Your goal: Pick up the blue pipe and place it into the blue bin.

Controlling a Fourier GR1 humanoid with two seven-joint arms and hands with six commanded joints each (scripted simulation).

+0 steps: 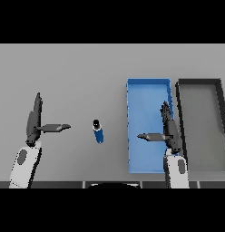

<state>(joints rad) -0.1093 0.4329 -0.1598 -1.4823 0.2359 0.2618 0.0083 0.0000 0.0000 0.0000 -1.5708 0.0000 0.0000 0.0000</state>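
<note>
The grey counter (78, 72) carries everything in view. Furthest to the right on it sits a dark grey bin (179, 131), just beside the right hand on its outer side. Next to that, and touching or nearly touching it, stands the blue bin (130, 136), a long open tray running away from the robot; the right hand (170, 131) hangs over its right-hand half, fingers straight and pointing away from the robot, thumb stuck out sideways toward the middle of the counter, holding nothing. The left hand (33, 120) shows at the far left over bare counter, likewise spread wide with straight fingers and its thumb pointing inward, empty. The blue pipe (98, 132) stands upright on the counter between the two hands, short, its dark open end facing up. It rests about midway between the hands, just outside the blue bin's left wall and apart from both thumbs.
</note>
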